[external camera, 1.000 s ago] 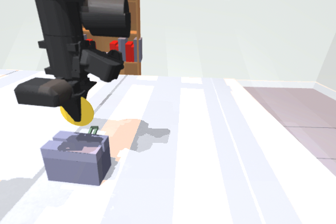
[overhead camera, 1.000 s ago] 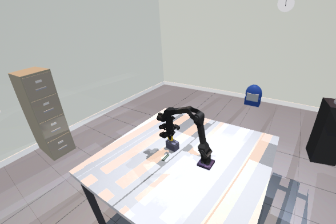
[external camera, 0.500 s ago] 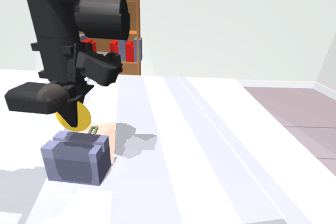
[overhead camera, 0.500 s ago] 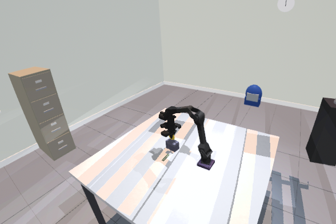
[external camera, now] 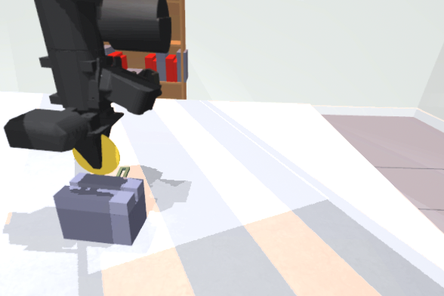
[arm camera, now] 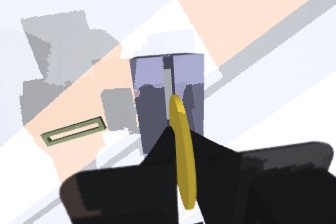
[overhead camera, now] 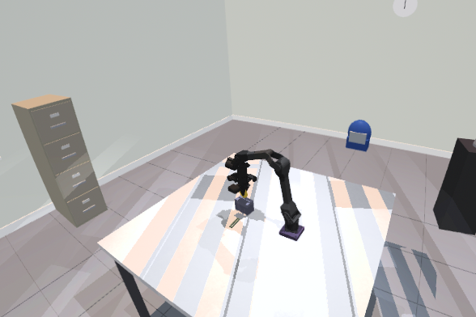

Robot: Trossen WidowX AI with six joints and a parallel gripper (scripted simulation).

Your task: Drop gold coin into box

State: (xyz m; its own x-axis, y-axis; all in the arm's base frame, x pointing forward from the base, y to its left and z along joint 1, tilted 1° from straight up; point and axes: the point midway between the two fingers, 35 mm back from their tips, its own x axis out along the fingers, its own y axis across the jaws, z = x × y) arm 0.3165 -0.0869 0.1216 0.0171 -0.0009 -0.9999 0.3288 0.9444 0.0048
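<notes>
Evidently the pincer, nearly closed, grips the gold coin by its faces, on edge above the grey box, so its thin rim can enter the slot, likely after slight turning and lowering, the green holder standing vacated.

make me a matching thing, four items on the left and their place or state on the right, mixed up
1. gold coin
2. slotted box
3. coin holder
4. end effector

A. empty, on the table
B. closed on something
C. upright, gripped
D. beneath the coin

1-C, 2-D, 3-A, 4-B
</notes>
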